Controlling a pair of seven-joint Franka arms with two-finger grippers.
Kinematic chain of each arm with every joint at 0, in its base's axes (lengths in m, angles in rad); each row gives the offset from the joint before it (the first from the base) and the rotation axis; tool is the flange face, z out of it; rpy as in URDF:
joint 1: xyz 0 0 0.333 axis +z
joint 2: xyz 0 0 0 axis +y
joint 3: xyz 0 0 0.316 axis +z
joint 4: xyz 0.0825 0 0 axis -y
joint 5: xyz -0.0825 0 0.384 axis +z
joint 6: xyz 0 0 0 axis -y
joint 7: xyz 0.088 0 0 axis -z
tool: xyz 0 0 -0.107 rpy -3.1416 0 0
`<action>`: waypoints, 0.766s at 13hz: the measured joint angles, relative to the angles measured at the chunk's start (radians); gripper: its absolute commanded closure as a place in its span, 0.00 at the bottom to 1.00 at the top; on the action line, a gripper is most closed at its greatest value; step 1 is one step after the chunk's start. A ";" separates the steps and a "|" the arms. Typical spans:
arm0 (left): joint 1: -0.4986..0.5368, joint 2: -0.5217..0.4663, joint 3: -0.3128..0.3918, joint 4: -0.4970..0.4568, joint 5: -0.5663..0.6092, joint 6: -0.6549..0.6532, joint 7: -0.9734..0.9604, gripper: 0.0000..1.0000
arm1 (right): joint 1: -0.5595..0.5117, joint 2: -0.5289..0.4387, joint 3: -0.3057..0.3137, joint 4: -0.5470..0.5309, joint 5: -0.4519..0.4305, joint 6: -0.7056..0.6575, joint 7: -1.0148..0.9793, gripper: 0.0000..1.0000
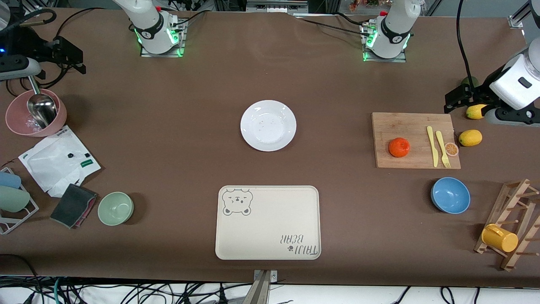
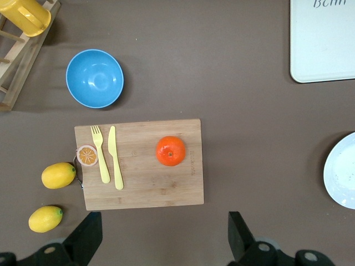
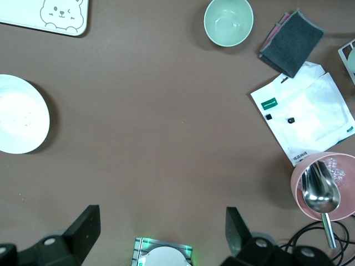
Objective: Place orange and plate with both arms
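The orange (image 1: pixel 399 147) sits on a wooden cutting board (image 1: pixel 413 126) toward the left arm's end of the table; it also shows in the left wrist view (image 2: pixel 171 151). The white plate (image 1: pixel 268 125) lies empty at the table's middle and shows at the edge of both wrist views (image 2: pixel 344 172) (image 3: pixel 19 113). My left gripper (image 1: pixel 457 96) (image 2: pixel 163 217) hangs open and empty over the table beside the board's edge. My right gripper (image 1: pixel 69 55) (image 3: pixel 161 210) hangs open and empty over the right arm's end, far from the plate.
The cream bear tray (image 1: pixel 268 222) lies nearer the camera than the plate. A yellow knife and fork (image 1: pixel 436 145) and an orange slice (image 1: pixel 452 149) lie on the board, two lemons (image 1: pixel 470 137) by it. Blue bowl (image 1: pixel 450 195), green bowl (image 1: pixel 115 208), pink bowl (image 1: pixel 17 124), cup rack (image 1: pixel 512 219).
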 measured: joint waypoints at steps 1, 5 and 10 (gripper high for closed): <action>0.000 0.000 0.000 0.000 0.000 0.000 0.000 0.00 | 0.000 0.001 0.000 0.000 -0.002 0.000 0.000 0.00; 0.000 0.000 0.000 0.000 0.000 -0.001 0.000 0.00 | 0.000 0.001 0.000 0.000 -0.004 0.000 0.000 0.00; 0.000 0.000 0.000 0.000 0.000 -0.002 0.000 0.00 | 0.000 0.010 0.000 0.000 -0.005 0.005 0.000 0.00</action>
